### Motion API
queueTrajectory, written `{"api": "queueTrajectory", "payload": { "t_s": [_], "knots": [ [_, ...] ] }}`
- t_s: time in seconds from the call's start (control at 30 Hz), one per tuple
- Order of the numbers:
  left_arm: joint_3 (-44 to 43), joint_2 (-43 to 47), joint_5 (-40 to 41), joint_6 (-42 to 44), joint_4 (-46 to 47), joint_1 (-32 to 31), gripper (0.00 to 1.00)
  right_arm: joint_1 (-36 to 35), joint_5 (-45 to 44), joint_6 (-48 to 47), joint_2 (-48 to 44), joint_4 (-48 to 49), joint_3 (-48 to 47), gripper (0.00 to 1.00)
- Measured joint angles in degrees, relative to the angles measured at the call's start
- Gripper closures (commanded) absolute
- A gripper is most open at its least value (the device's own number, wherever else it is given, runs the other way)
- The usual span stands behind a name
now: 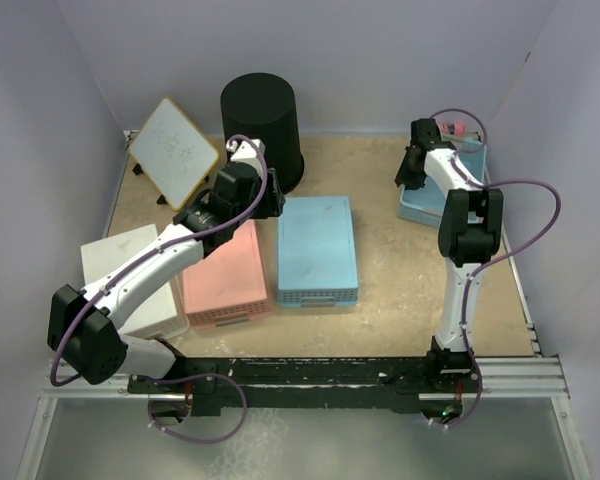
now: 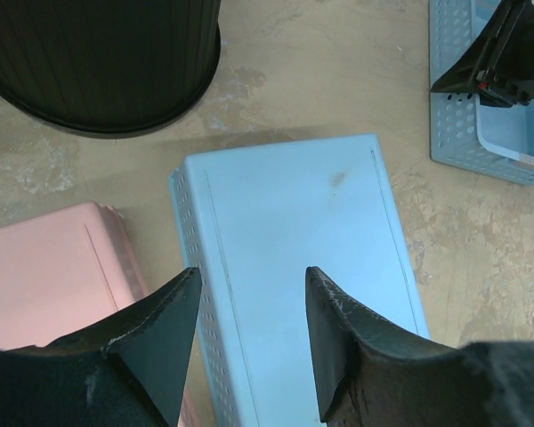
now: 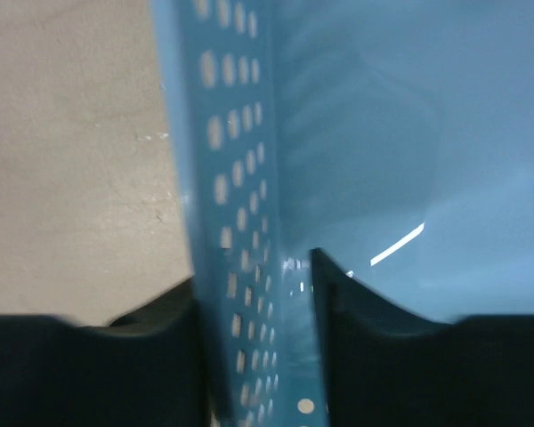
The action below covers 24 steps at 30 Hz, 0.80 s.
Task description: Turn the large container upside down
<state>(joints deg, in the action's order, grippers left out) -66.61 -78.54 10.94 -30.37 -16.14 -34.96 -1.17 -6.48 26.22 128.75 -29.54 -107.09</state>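
A tall round black ribbed bin [image 1: 260, 125] stands at the back centre with its wider end on the table and a flat closed face on top. It also shows in the left wrist view [image 2: 98, 62]. My left gripper [image 1: 263, 203] is open and empty, just in front of the bin, over the gap between two overturned baskets; its jaws [image 2: 254, 285] stand apart. My right gripper [image 1: 410, 180] is far right, with its jaws [image 3: 254, 285] shut on the wall of the large container, a light-blue lattice basket [image 3: 240, 178].
An overturned light-blue basket [image 1: 317, 250] and a pink basket [image 1: 225, 275] lie mid-table. Another light-blue basket [image 1: 430, 207] sits at the right edge. A small whiteboard [image 1: 175, 150] leans at the back left. A white box [image 1: 130, 270] sits on the left.
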Motion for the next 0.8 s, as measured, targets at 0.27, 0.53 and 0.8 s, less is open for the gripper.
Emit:
{"api": "queueTrajectory", "payload": {
  "t_s": [0.27, 0.53, 0.8],
  "knots": [
    [0.0, 0.0, 0.0, 0.0, -1.2, -0.4, 0.52, -0.4, 0.5, 0.1, -8.3, 0.0, 1.4, 1.0],
    [0.0, 0.0, 0.0, 0.1, -1.4, -0.4, 0.52, -0.3, 11.9, 2.5, -18.3, 2.5, 1.7, 1.0],
    [0.0, 0.0, 0.4, 0.9, -2.1, -0.4, 0.52, -0.3, 35.6, 15.6, -21.3, 20.8, 12.4, 1.0]
  ]
}}
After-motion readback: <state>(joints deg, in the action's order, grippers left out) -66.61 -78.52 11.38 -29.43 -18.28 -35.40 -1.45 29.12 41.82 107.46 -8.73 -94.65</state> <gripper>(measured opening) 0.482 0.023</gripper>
